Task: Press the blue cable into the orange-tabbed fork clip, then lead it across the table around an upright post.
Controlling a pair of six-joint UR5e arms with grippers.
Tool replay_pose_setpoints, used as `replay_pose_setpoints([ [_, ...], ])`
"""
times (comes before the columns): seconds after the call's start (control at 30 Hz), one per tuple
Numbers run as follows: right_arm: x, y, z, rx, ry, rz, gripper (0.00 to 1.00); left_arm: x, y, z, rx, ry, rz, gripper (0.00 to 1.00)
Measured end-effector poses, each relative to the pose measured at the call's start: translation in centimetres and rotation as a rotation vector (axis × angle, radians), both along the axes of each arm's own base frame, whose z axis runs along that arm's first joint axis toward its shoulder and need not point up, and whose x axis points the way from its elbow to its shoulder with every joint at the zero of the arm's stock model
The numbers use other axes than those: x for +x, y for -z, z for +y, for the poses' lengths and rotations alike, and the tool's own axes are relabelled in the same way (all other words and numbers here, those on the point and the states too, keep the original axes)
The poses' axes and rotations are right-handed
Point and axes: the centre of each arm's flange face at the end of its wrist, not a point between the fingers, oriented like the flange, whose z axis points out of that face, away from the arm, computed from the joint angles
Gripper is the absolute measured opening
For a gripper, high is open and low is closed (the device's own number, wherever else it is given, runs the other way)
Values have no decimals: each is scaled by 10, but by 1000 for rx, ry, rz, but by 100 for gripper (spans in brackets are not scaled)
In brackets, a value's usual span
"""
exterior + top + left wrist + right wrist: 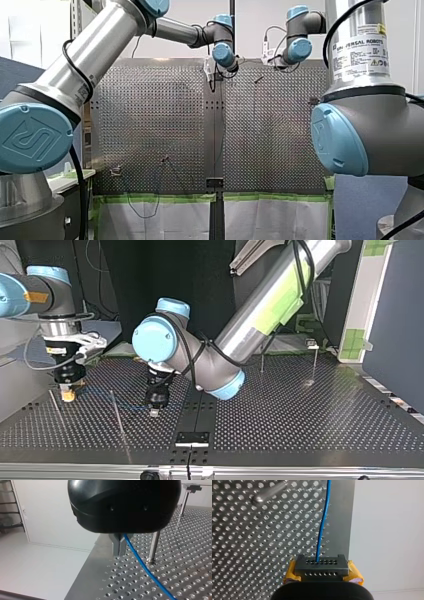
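Your left gripper [119, 553] has its metal fingers pinched together on the blue cable [141, 563], which leaves the fingertips at a slant, dropping over the perforated table [120, 585]. An upright post [153, 547] stands just beyond those fingers, close beside the cable. Your right gripper [321, 567], with yellow pads, is clamped on the same cable, which runs straight ahead from its tip above the table.

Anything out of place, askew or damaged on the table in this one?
Nothing stands out. The thin blue cable leaves my left gripper, jaws shut, unkinked; the upright metal post beside it stands straight on the perforated metal table.
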Motion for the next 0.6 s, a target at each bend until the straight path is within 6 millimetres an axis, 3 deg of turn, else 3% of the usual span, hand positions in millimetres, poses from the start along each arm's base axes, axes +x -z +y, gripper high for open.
replay_pose_setpoints([
  [0.23, -4, -16, -13, -3, 12, -2, 0, 6, -10, -5, -27, 17, -19, 0],
  [0.4, -8, -21, -23, -5, 23, -7, 0, 12, 2, -15, -14, 28, 7, 0],
  [0.6, -15, -12, -41, 17, 41, -5, 0, 25, 18, -26, -21, 63, 38, 0],
])
